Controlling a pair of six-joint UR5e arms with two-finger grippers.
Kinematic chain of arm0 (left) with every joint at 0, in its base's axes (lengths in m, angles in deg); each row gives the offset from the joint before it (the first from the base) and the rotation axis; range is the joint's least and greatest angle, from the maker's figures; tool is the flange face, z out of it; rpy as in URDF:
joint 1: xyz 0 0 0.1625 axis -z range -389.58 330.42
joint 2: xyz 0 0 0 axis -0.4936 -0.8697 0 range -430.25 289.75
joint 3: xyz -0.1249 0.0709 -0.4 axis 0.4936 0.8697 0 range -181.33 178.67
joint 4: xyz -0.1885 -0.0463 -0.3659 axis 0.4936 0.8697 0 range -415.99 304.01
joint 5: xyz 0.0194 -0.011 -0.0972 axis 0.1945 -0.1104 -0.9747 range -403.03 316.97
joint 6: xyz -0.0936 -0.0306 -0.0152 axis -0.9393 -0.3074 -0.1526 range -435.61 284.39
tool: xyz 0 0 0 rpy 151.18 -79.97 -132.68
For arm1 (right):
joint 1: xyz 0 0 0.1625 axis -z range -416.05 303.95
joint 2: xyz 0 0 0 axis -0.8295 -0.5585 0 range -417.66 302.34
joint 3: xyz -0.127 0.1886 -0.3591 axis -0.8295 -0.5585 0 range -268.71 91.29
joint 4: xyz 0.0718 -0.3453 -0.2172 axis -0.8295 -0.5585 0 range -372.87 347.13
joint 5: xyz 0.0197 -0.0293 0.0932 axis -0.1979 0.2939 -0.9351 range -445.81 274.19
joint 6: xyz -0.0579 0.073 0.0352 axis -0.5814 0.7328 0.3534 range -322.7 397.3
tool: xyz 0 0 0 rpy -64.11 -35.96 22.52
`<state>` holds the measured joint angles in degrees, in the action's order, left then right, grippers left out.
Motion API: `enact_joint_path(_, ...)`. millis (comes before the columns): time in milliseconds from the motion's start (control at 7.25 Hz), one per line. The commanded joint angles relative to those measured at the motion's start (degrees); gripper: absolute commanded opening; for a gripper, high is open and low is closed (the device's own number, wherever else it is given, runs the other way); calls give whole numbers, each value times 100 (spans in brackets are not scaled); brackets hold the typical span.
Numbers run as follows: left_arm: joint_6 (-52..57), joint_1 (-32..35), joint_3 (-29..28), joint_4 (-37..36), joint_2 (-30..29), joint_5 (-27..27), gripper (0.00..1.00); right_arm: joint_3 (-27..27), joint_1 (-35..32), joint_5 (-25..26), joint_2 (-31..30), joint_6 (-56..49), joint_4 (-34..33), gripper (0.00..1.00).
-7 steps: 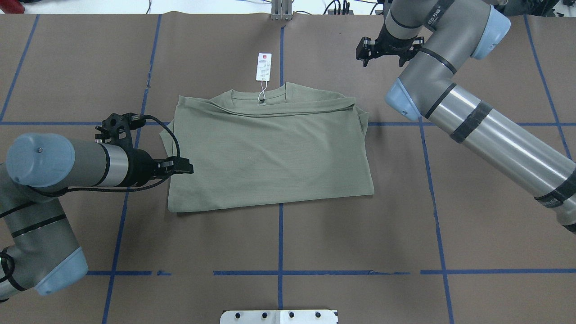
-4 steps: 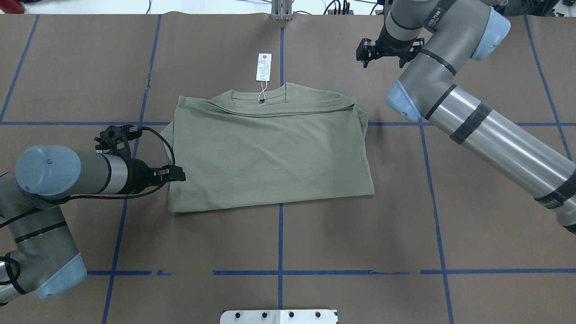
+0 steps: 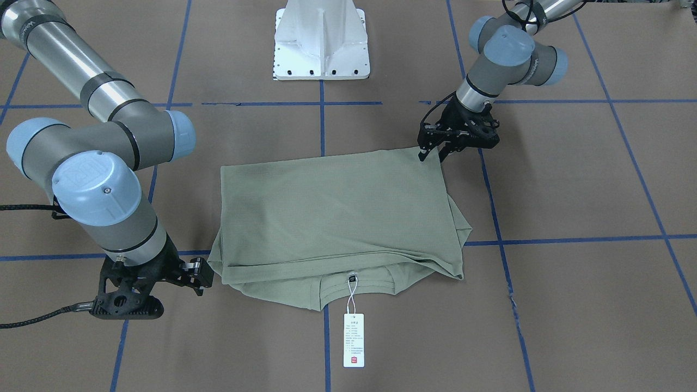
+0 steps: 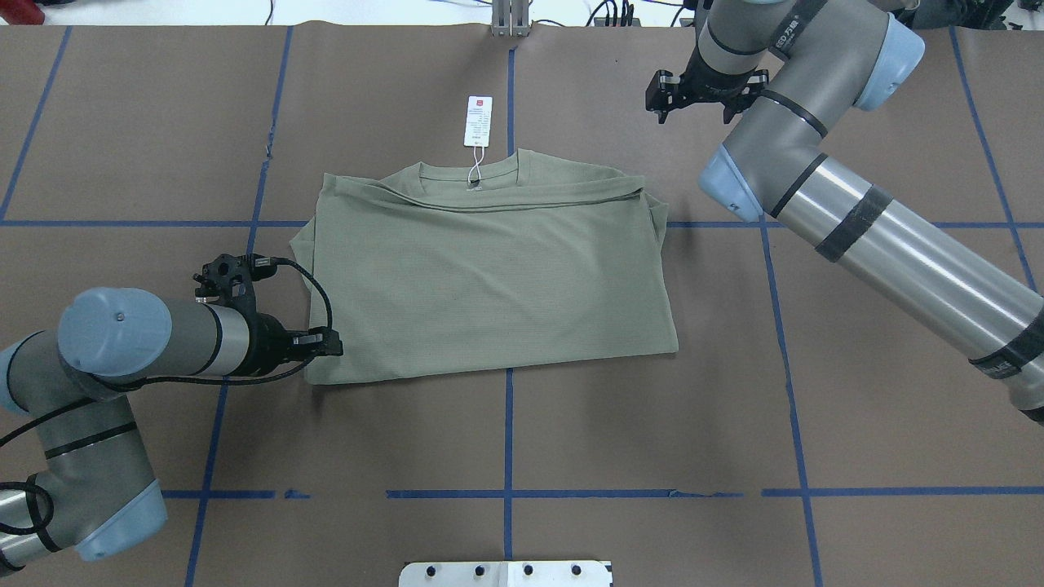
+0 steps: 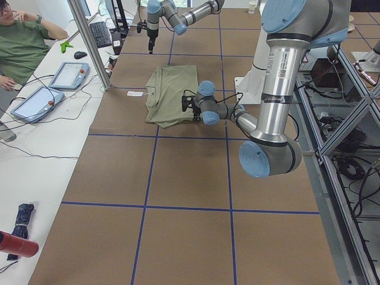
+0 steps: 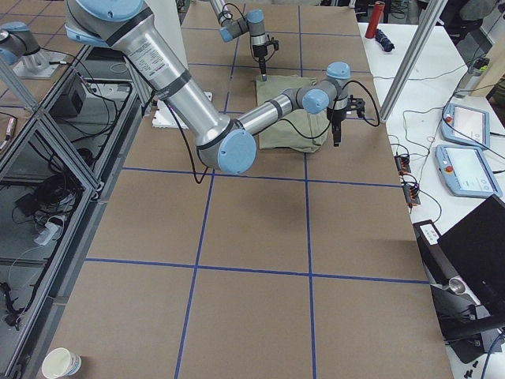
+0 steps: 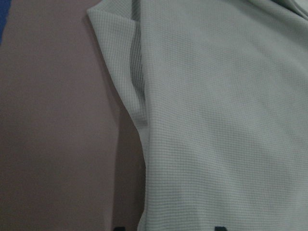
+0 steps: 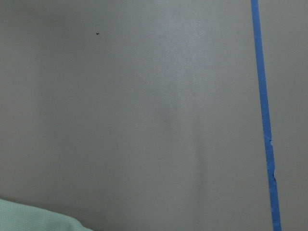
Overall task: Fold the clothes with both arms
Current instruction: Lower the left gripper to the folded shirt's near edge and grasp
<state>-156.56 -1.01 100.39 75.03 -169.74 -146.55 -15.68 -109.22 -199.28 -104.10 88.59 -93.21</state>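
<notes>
Shirt, long axis side-to-side, collar outward (left gripper spread; right gripper unclear).

Sage-green shirt lies folded flat mid-table, white hang tag beyond its collar; left gripper at its near-left corner.

Arms: silver tubes, grey joints, light-blue caps, black cables.

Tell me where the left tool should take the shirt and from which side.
Best grip the near left corner of the shirt, where the folded layers end in a free edge. Come down from above: the cloth lies flat, and the left tool is open right at that edge.
</notes>
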Motion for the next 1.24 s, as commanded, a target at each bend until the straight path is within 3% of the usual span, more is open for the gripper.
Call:
enact_joint_path(0, 0, -61, -12, -7, 0, 7, 34, 9, 0, 0, 4, 12, 0, 100)
enact_joint_path(138, 0, -62, -12, -7, 9, 7, 8, 9, 0, 0, 4, 13, 0, 100)
enact_joint_path(276, 61, -53, 5, -7, 61, -2, 0, 9, 0, 0, 4, 13, 0, 100)
enact_joint_path(552, 1205, 278, -30, -68, 61, -11, 0, 9, 9, 0, 4, 13, 0, 100)
enact_joint_path(690, 1944, 838, -308, -86, 53, -37, 0, 9, 9, 0, 4, 21, 0, 100)
enact_joint_path(828, 2639, 1340, -703, -86, -34, -46, 0, 9, 9, 0, 12, 21, 0, 100)
enact_joint_path(1103, 3346, 2080, -2113, -95, -1162, -37, 0, 18, 9, 0, 12, 21, 0, 100)
